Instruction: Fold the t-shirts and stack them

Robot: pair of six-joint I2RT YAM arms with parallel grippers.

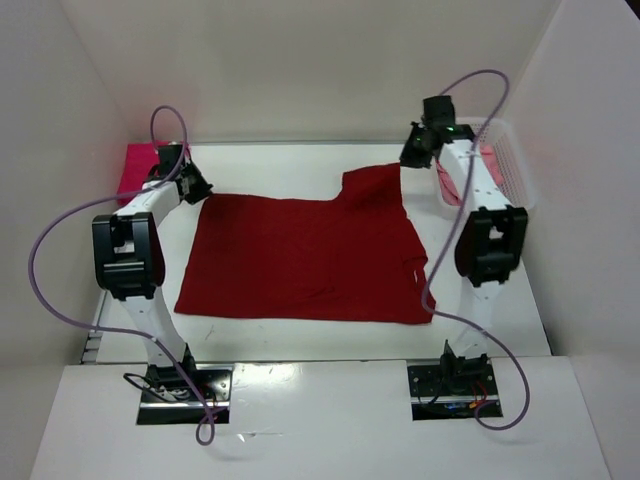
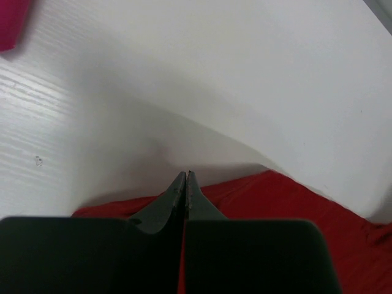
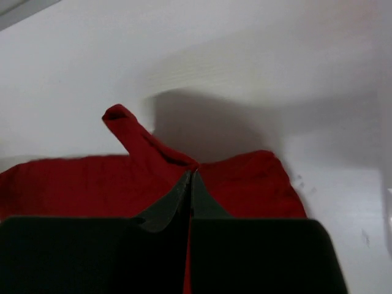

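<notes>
— Across the middle of the worktop (image 1: 290, 340) we have the dark red t-shirt (image 1: 300, 255) lying spread out flat, its long axis running left to right.
— Agreed, and we see its straight edge facing the left side, while a sleeve (image 1: 372, 185) juts toward the back wall at the far right corner.
— Which way is the neck pointing?
— We cannot tell for certain. The right edge is the uneven one, with a small notch low down.
— Now the grips. From the left wrist we see the left fingers (image 2: 171, 202) pressed together at the shirt's far left corner, red cloth showing between them.
— So they are clamped on the cloth there. And the right fingers (image 3: 174, 199)?
— Together as well, pinching the red fabric by that sleeve. A fold of cloth stands up from their tips.
— We also spot the magenta t-shirt (image 1: 138, 165) at the far left corner of the worktop, behind the left arm.
— And the salmon t-shirt (image 1: 492, 160) sits inside the white basket (image 1: 515, 175) at the far right, just beyond the right arm.
</notes>
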